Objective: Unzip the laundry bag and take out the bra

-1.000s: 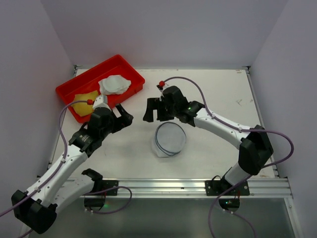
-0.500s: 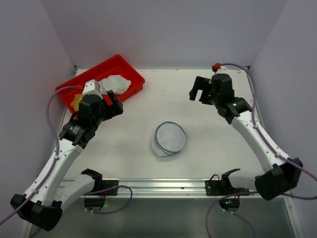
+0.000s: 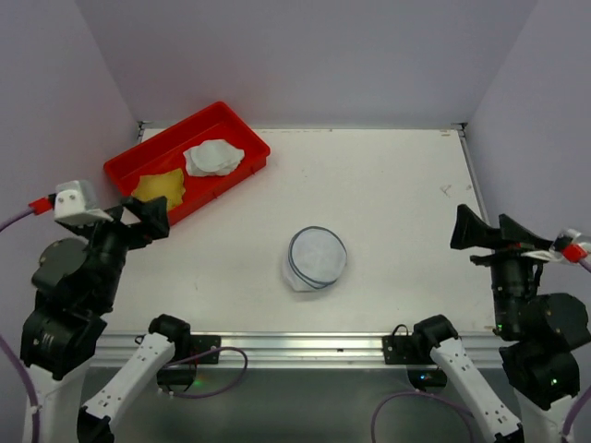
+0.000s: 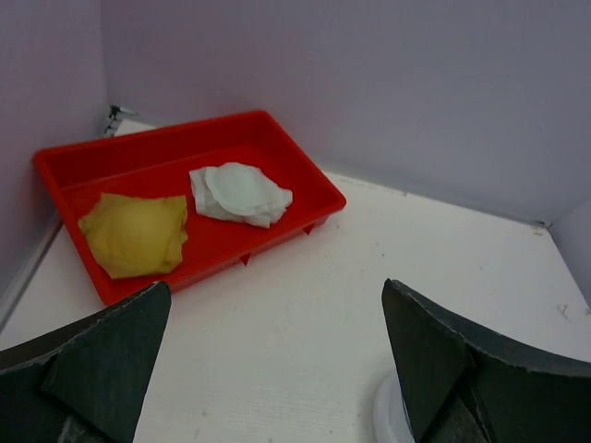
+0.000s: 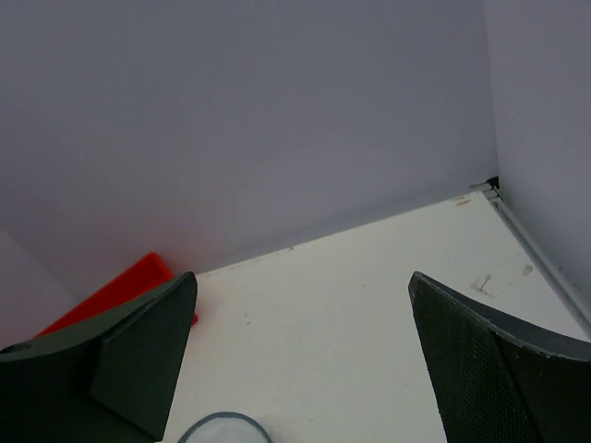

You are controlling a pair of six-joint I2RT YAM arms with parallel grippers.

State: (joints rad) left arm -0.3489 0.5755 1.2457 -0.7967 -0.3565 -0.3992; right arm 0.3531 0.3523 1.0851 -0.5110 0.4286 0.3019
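Note:
The laundry bag (image 3: 317, 258), a round white mesh drum with a dark zip rim, lies near the middle of the table with its lid shut. I cannot tell what is inside it. Only a sliver of it shows in the left wrist view (image 4: 386, 417), and only its rim in the right wrist view (image 5: 222, 425). My left gripper (image 3: 137, 217) (image 4: 274, 305) is open and empty, held high at the near left, far from the bag. My right gripper (image 3: 485, 233) (image 5: 303, 286) is open and empty, high at the near right.
A red tray (image 3: 235, 115) (image 4: 309, 185) (image 5: 120, 281) stands at the back left. It holds a white padded fabric piece (image 3: 214, 157) (image 4: 238, 192) and a yellow one (image 3: 159, 185) (image 4: 137, 233). Grey walls close in the table at the back and on both sides.
Both arms have drawn back from the middle of the table to the near corners and risen. Both grippers stay open. The bag has not moved.

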